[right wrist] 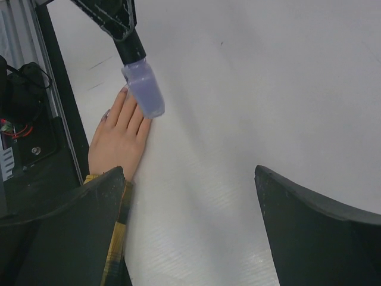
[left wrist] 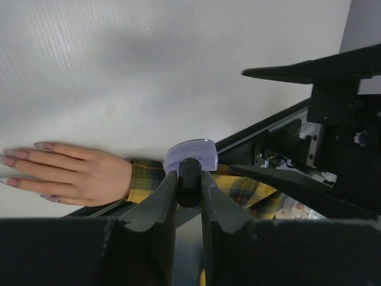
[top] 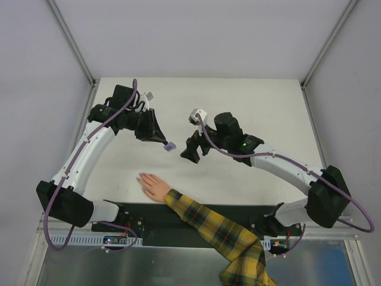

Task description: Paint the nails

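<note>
Supporting surface: a flat white matte table, with both arms bolted at its near edge.
Sleeve: a yellow-and-black plaid fabric sleeve runs from the near right, across the dark front rail, up to the wrist.
Mannequin hand: a peach-coloured plastic mannequin hand lies palm down at the near edge of the table, between the two arm bases, fingers spread slightly and pointing away to the left.
Right gripper: the black two-finger right gripper hangs over mid-table with its jaws spread wide and nothing between them; its own camera shows bare table in the gap.
Left gripper: the black two-finger left gripper has its jaws drawn narrow, clamped on the bottle's cap.
Polish bottle: a small translucent purple polish bottle juts out past the left fingertips, off the table.
Cap: a short black cylindrical cap sits on the bottle, pinched between the fingers.
Bottle contents: the fill level cannot be told.
Nails: tiny pale lilac-grey nails on the fingertips, all resting on the table.
Nails versus bottle: the bottle hangs near them, farther from the rail and to the right, not touching.
</note>
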Controlling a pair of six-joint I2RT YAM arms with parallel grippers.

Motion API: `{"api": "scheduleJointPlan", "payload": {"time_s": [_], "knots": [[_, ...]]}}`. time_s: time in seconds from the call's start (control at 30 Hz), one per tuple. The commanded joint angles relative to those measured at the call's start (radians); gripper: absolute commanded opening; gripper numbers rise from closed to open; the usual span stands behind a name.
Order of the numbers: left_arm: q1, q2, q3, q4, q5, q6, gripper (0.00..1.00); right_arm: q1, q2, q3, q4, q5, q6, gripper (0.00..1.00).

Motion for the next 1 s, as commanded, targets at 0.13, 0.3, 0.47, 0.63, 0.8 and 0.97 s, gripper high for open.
{"api": "scheduleJointPlan", "payload": {"time_s": [0.13,0.3,0.47,0.63,0.8,0.97], "knots": [[-0.002,-0.057,-0.039,-0.031,0.136,-0.085,0.0,0.066,0.118,0.035,0.294,-0.036,0.001,0.87],[-0.002,-0.059,-0.031,-0.031,0.141,-0.088,0.0,0.078,0.146,0.022,0.349,-0.088,0.026,0.78],[-0.002,-0.048,-0.025,-0.033,0.147,-0.085,0.0,0.098,0.164,0.03,0.365,-0.079,0.034,0.66],[-0.002,-0.043,-0.028,-0.031,0.15,-0.077,0.0,0.101,0.166,0.032,0.369,-0.081,0.05,0.39],[-0.002,-0.036,-0.031,-0.033,0.155,-0.019,0.0,0.103,0.163,0.052,0.34,-0.11,0.075,0.0],[-0.002,-0.03,-0.031,-0.033,0.13,-0.014,0.0,0.104,0.127,0.045,0.297,-0.073,0.057,0.0]]}}
